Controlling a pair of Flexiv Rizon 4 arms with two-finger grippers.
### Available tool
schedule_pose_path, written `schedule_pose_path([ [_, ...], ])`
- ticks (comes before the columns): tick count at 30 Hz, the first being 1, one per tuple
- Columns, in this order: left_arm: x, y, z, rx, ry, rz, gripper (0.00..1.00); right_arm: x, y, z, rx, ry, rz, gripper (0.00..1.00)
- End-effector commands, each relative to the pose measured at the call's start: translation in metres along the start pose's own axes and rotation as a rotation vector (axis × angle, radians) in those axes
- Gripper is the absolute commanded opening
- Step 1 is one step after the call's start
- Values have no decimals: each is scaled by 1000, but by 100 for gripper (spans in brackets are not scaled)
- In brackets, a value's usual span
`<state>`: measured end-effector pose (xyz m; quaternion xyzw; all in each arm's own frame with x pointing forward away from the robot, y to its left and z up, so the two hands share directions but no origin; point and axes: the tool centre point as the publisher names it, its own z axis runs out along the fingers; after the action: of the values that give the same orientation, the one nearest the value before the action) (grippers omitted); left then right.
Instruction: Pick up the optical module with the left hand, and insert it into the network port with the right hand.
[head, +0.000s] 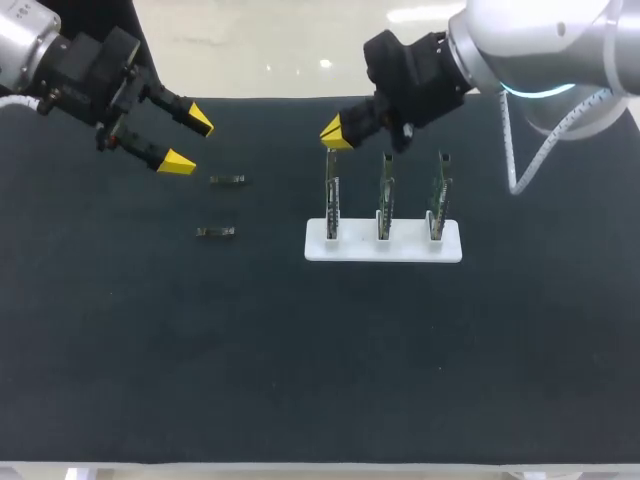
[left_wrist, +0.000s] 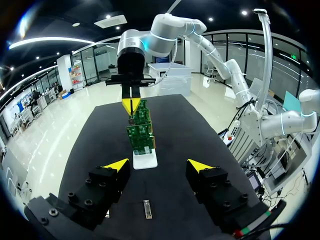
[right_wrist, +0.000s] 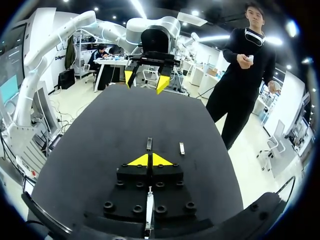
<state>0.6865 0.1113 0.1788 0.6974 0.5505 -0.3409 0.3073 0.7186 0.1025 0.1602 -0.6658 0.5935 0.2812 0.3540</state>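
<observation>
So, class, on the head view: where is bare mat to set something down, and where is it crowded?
Bare: the mat in front of the white holder and the two optical modules. Crowded: the far strip, where the left gripper hangs by the modules and the right gripper by the holder's boards.

Left jaws stand wide apart above the dark surface (left_wrist: 100, 145). One optical module (left_wrist: 146, 209) lies flat between them, touching neither. Ahead, a white holder (left_wrist: 145, 161) carries upright green boards (left_wrist: 140, 139) in a row. Right jaws, tips together, hang at the farthest board.
</observation>
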Motion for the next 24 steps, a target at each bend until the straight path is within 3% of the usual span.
schedule_pose_path([
  [1, 0, 0, 0, 1, 3, 0, 100, 2, 1, 2, -1, 0, -3, 0],
  [24, 0, 0, 0, 1, 3, 0, 100, 17, 2, 11, 9, -9, -13, 0],
])
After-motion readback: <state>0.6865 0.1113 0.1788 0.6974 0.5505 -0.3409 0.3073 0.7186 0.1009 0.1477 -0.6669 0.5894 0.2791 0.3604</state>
